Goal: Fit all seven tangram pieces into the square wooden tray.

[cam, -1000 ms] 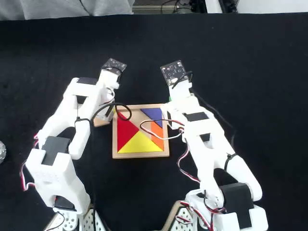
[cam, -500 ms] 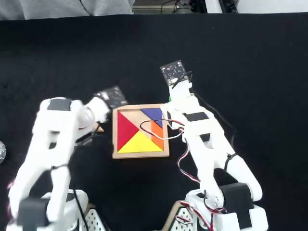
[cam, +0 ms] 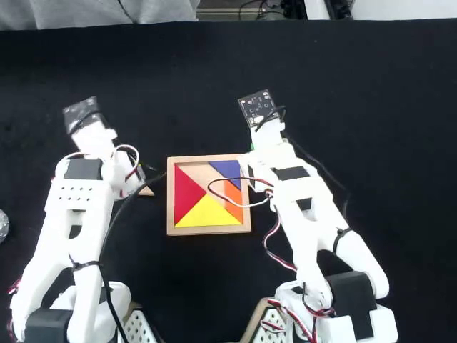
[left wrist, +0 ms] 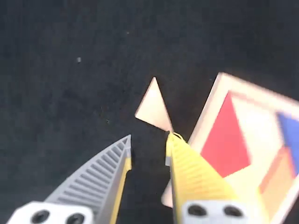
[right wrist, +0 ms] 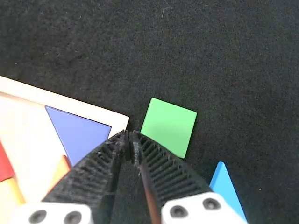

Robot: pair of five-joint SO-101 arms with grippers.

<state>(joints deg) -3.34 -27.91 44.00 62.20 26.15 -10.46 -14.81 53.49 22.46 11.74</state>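
Yellow-lined fingers on the left gripper (left wrist: 150, 137) are spread a little with nothing between them. Their tips sit just short of a pale wooden triangle (left wrist: 153, 107) that lies on the black cloth (cam: 357, 86), just off the left edge of the square wooden tray (cam: 208, 230). The right gripper (right wrist: 129, 134) has its black fingers pressed together and empty, hanging over the tray's far right corner. A green square (right wrist: 169, 126) and a light blue triangle (right wrist: 227, 189) are loose on the cloth just beyond that corner.

I'd call it a bit past halfway. The red triangle (cam: 186, 194), yellow triangle (cam: 207, 213), dark blue triangle (cam: 228, 168) and an orange piece (cam: 232, 193) are in, which leaves three to go.

I can't make out the orange piece's outline properly. The bare patch at the tray's far side looks like an open gap, but I'm not sure. The light blue triangle is cut off at the frame edge.
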